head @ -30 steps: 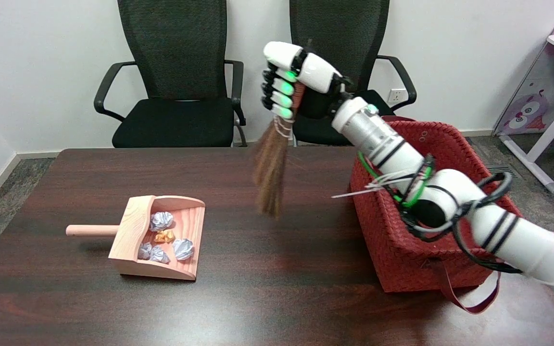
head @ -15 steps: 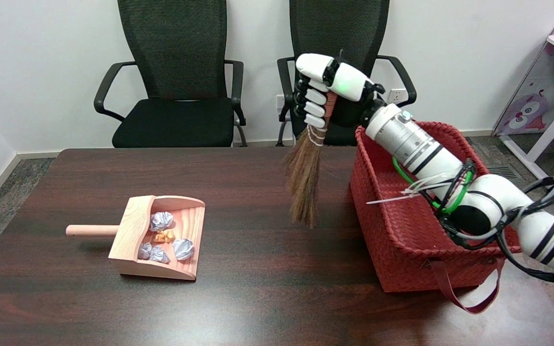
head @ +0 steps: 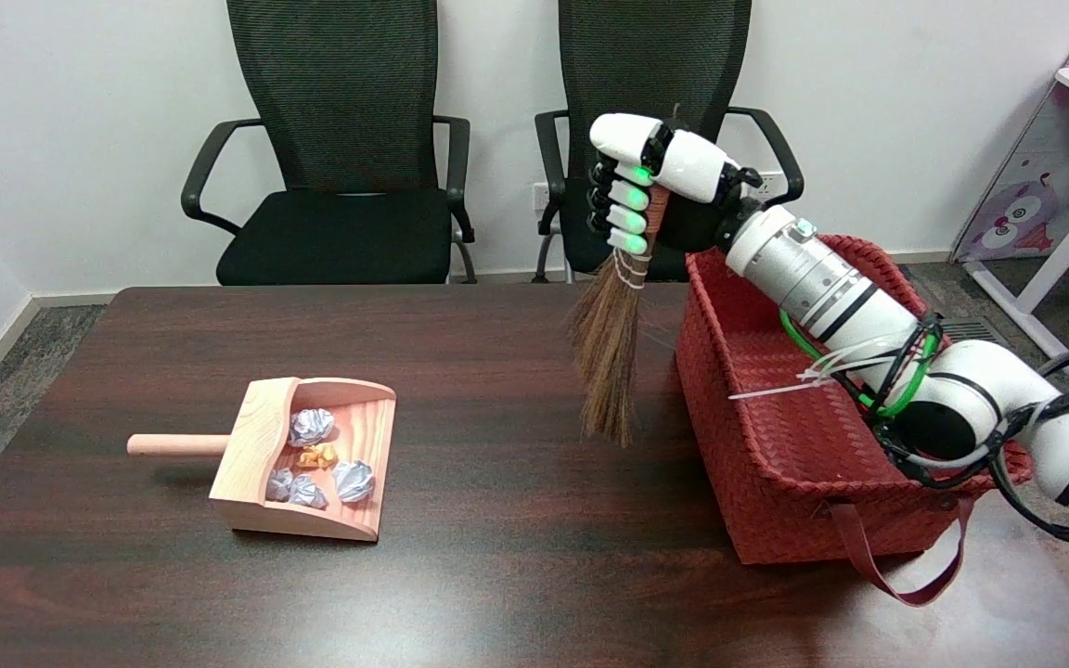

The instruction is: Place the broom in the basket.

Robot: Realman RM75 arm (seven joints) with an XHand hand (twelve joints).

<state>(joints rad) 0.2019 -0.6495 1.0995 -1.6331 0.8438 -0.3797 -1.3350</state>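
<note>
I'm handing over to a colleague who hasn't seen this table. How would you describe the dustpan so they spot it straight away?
Start at the dark wooden table and look to its left half, far from the red woven basket. There lies the dustpan, pale wood with a round handle pointing left. It is the only thing there that holds crumpled balls, silvery ones and an orange one.

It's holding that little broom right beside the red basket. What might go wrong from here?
The broom hangs from the right hand, bristles outside the basket's left wall and seemingly below its rim. Moved sideways without lifting, they may catch the wall or nudge the basket. The forearm is also near the rim and may bump it.
</note>
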